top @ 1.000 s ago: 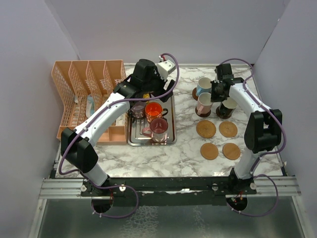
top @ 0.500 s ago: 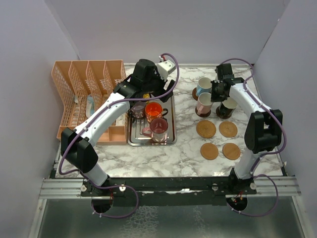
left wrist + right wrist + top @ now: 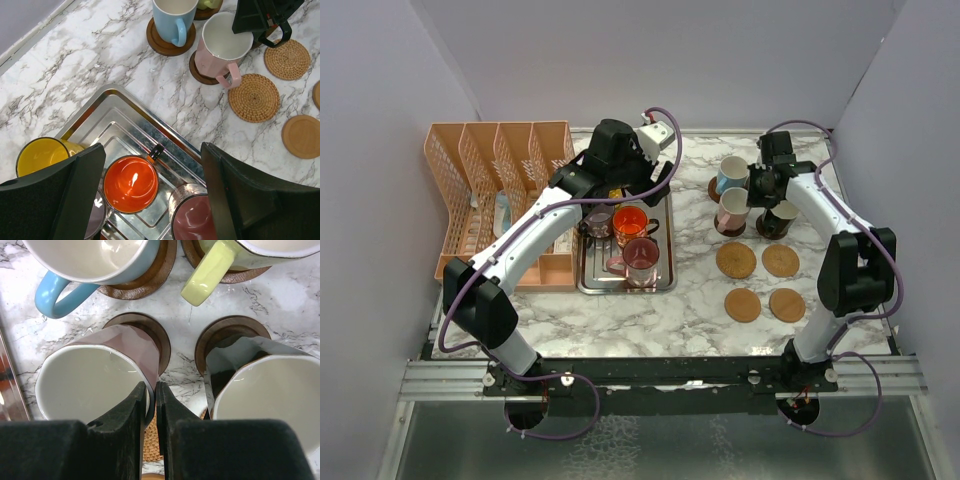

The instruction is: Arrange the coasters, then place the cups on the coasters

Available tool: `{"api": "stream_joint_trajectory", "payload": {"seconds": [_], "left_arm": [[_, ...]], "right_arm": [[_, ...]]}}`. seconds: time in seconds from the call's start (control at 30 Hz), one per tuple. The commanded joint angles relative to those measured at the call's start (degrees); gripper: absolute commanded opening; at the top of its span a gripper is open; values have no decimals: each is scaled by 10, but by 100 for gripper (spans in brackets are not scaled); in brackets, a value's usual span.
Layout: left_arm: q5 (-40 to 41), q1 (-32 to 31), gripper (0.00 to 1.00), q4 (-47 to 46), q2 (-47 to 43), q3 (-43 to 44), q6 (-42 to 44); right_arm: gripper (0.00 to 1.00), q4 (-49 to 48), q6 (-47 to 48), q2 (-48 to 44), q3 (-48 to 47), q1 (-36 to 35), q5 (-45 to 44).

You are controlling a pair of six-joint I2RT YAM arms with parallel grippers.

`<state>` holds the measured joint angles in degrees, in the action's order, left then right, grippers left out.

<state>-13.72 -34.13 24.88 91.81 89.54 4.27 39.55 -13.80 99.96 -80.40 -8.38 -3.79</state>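
Coasters (image 3: 736, 260): four bare ones lie in a square on the tabletop (image 3: 695, 300), and four dark ones sit under cups just beyond.
Cups placed: light blue cup (image 3: 95, 260), yellowish cup (image 3: 260, 250), pink cup (image 3: 90, 380) and black cup (image 3: 265, 390), each on its own coaster.
Cups waiting: yellow cup (image 3: 42, 156), orange cup (image 3: 131, 184) and maroon cup (image 3: 192, 222) stand in the steel tray (image 3: 100, 107).
My right claw (image 3: 152, 387): narrow, pinching the pink cup's rim.
My left claw (image 3: 151, 155): wide, above the tray, holding nothing.
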Motion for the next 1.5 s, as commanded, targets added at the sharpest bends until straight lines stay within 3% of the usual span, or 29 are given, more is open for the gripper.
{"api": "stream_joint_trajectory", "payload": {"seconds": [0.0,0.43,1.03,1.23,1.47], "left_arm": [[-10,4,81,-13,-17,1,6],[-10,4,81,-12,-13,2,11],[-4,4,81,-11,-12,1,21],[8,13,81,-10,-18,3,41],[22,46,81,8,-26,-2,90]], "right_arm": [[14,-18,-6,-23,6,3,4],[15,-4,-4,-8,-22,3,-9],[31,-15,15,-30,-45,3,-32],[35,-67,60,-72,-34,3,-44],[42,-143,158,-139,7,3,7]]}}
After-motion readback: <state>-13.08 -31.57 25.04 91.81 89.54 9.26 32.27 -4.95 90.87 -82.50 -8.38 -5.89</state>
